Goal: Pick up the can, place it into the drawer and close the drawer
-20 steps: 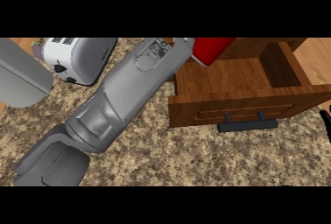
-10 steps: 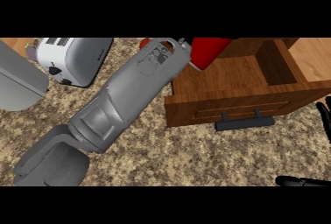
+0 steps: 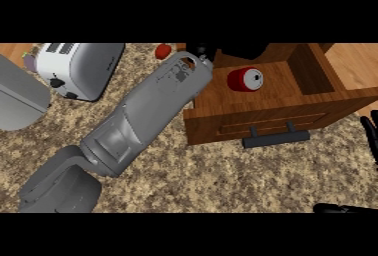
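Note:
The red can [image 3: 245, 79] lies on its side inside the open wooden drawer [image 3: 221, 102], its pale end facing right. My left forearm runs from the lower left up to the drawer's back left corner. The black left hand [image 3: 199, 51] shows there at the picture's top, open and apart from the can, partly cut off. A black handle [image 3: 275, 138] sticks out from the drawer's front. My right hand [image 3: 370, 134] rests open at the right edge, fingers up, clear of the drawer.
A white toaster [image 3: 80, 67] stands at the back left on the speckled stone counter [image 3: 221, 175]. A small red round thing [image 3: 163, 50] sits behind my left forearm. A grey rounded shape [image 3: 18, 100] fills the left edge.
The can was up at my left hand over the drawer's back; now it lies free in the drawer. The hand has let go.

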`<state>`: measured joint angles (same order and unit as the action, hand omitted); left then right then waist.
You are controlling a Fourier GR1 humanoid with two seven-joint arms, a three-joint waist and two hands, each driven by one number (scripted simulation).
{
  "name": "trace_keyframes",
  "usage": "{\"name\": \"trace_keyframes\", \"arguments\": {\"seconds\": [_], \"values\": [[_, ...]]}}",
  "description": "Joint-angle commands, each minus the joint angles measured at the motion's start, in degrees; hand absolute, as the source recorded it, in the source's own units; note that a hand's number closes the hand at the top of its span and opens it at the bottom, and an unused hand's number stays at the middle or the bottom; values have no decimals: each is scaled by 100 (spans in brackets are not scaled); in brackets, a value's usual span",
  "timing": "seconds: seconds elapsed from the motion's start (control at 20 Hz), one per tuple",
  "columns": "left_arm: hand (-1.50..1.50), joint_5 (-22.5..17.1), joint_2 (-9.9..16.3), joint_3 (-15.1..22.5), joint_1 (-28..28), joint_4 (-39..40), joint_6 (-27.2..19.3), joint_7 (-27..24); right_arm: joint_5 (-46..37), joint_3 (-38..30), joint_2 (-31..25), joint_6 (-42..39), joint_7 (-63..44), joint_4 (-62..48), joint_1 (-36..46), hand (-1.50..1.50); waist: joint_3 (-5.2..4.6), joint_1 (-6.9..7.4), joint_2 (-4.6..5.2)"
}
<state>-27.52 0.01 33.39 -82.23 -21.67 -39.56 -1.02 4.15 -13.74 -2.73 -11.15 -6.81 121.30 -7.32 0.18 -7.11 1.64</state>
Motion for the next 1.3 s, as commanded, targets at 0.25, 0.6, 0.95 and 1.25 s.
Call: {"name": "trace_keyframes", "arguments": {"seconds": [0.25,0.6,0.95,1.25], "values": [[-150,-224,-1,200,155,154,-353,-342,80,-104,-145,62,-275,19,272,-150,-5,-40,38],[-150,-598,-1,234,295,-126,-690,-448,-520,106,-204,-16,263,59,170,-150,-5,-57,37],[-150,-943,-1,136,159,-69,-527,-360,-1288,164,-745,-154,436,518,245,-150,-9,25,14],[-150,-1221,-1,52,-102,-285,-715,-515,-2333,620,-899,-15,505,506,520,-150,-11,188,-20]]}}
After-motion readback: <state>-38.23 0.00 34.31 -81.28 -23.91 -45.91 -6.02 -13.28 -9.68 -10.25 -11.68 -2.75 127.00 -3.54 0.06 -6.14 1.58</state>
